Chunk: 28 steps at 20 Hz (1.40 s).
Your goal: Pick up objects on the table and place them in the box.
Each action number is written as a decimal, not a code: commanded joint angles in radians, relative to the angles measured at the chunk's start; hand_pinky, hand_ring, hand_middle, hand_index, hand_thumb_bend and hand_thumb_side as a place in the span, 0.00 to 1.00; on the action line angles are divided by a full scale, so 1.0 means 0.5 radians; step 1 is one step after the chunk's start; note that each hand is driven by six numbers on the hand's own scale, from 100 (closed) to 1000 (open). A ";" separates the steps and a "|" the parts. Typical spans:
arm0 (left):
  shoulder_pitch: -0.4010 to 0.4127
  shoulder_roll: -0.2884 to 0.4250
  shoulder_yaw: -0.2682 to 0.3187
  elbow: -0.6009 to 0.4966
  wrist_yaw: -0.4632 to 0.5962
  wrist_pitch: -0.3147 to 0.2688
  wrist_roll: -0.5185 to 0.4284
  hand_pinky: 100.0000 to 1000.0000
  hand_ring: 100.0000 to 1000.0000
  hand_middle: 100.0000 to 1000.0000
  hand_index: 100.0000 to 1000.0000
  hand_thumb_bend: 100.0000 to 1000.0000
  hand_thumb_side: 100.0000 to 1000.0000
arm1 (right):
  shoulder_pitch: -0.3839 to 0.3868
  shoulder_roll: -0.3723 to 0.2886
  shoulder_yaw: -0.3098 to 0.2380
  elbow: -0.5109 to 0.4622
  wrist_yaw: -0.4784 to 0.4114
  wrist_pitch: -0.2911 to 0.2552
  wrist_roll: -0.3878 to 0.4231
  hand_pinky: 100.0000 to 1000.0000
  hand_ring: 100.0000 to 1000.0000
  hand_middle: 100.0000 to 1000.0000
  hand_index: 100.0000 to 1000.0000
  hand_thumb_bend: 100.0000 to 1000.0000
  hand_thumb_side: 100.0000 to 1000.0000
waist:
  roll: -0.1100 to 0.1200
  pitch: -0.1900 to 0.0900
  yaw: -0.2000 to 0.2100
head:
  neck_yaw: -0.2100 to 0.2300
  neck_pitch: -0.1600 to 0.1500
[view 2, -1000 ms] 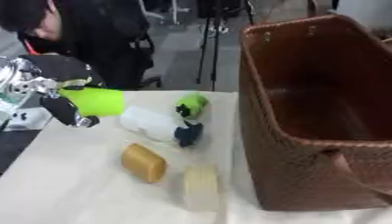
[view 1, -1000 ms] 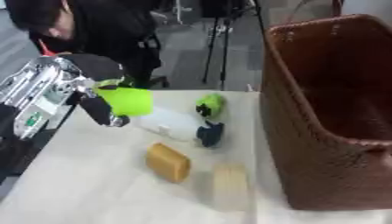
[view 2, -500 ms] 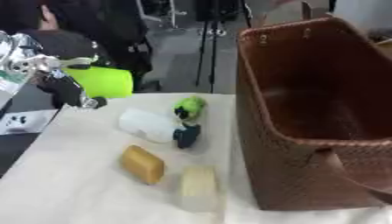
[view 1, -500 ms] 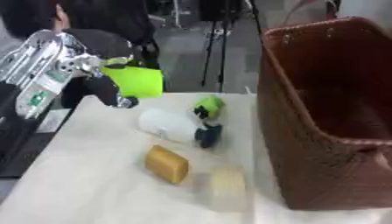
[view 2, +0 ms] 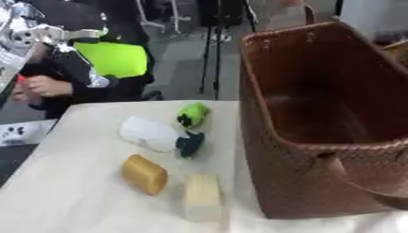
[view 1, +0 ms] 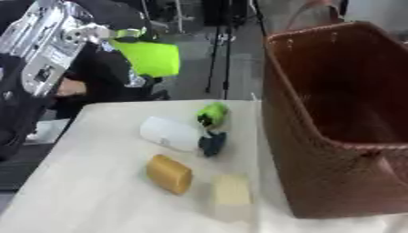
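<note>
Left eye view: surface (view 1: 88, 191), five things outside the basket (view 1: 343, 136).
Basket: brown, woven, right side; nothing visible inside.
Left hand (view 1: 76, 38): raised at upper left, grasping a lime block (view 1: 147, 57).
Right hand: unseen.
Bottle (view 1: 171, 133): lying, dark cap toward the basket.
Left to do: bottle, tan block (view 1: 170, 173), pale block (view 1: 231, 195), green toy (view 1: 212, 113).

The left hand (view 1: 119, 38) is raised high at the upper left, its silver-jointed arm slanting up from the lower left edge, fingers curled round a bright green object (view 1: 150, 57) (its shape is unclear). The right hand does not show.
</note>
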 commanded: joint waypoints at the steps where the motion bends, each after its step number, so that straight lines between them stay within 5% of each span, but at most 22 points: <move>1: -0.103 0.035 0.007 0.047 0.006 -0.011 0.001 0.66 0.63 0.42 0.52 0.00 0.27 | 0.003 -0.064 0.004 -0.023 -0.009 -0.332 -0.324 0.79 0.72 0.71 0.57 0.00 0.87 | -0.002 -0.046 -0.007 | -0.003 0.004; 28: -0.864 -0.315 -0.035 0.700 0.037 -0.087 0.001 0.60 0.58 0.38 0.49 0.00 0.25 | -0.003 -0.188 0.074 -0.023 -0.023 -0.341 -0.324 0.79 0.72 0.71 0.57 0.00 0.87 | 0.094 -0.100 -0.058 | 0.026 -0.018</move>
